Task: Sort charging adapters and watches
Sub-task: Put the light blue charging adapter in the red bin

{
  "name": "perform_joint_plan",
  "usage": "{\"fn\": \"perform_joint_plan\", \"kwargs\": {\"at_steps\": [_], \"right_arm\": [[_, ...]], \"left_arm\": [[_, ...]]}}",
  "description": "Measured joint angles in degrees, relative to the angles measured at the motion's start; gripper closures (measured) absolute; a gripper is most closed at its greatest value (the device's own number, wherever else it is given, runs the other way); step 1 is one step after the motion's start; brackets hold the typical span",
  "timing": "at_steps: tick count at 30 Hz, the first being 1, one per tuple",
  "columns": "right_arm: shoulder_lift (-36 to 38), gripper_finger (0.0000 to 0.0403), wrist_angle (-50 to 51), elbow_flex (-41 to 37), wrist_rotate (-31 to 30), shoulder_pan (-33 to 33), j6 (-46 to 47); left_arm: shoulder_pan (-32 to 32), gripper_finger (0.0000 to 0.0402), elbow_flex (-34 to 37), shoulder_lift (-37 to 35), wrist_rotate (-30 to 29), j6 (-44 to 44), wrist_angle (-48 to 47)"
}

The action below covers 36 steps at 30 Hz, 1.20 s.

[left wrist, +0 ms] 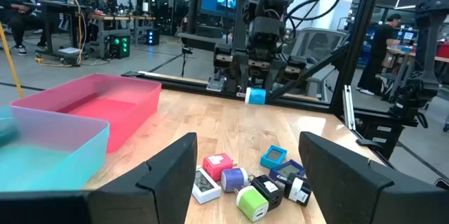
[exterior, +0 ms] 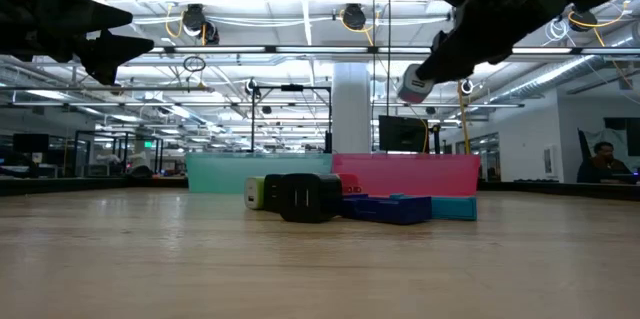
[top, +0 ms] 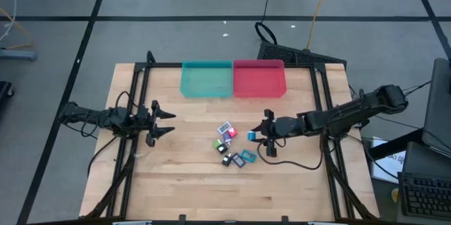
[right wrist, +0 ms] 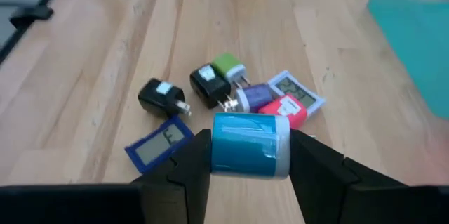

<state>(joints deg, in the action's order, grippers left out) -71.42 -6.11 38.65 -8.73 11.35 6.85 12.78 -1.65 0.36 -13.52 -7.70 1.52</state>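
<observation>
A pile of small things lies at the table's middle: pink, purple, green and black charging adapters, a white-framed watch and a blue watch. My right gripper hangs just right of the pile, shut on a light-blue adapter with a white end. My left gripper is open and empty, above the table left of the pile, its fingers pointing toward it. My right gripper pinches the light-blue adapter by two opposite sides between its two fingers. The fingers slant down from the table's right side. The adapter is lifted well clear of the table, its white end showing below the fingers in the low view.
A teal bin and a red bin stand side by side at the table's far edge, behind the pile. Bare wood lies between the pile and the bins and toward the near edge. Black frame rails run along the left and right sides.
</observation>
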Motion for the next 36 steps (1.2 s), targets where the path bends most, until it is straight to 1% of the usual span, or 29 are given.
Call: {"fn": "perform_joint_plan", "kwargs": {"at_steps": [11, 16, 21, 28, 36], "right_arm": [[4.82, 0.0252, -10.32, -9.10, -0.19, 0.00, 2.01], [5.40, 0.0253, -11.97, -10.91, -1.88, 0.00, 2.97], [5.45, 0.0253, -13.04, -11.03, -2.00, -1.04, 2.95], [5.43, 0.0253, -16.45, -11.03, -1.95, -4.88, -0.02], [5.40, 0.0250, -17.27, -11.03, -1.97, -12.88, -1.85]], "left_arm": [[0.01, 0.0149, 0.00, 0.00, 0.00, -0.02, 0.00], [-0.01, 0.0149, 0.00, 0.00, 0.00, 0.00, 0.00], [0.00, 0.0149, 0.00, 0.00, 0.00, 0.00, 0.06], [0.01, 0.0149, 0.00, 0.00, 0.00, 0.00, 0.04], [-0.01, 0.0149, 0.00, 0.00, 0.00, 0.00, 0.04]]}}
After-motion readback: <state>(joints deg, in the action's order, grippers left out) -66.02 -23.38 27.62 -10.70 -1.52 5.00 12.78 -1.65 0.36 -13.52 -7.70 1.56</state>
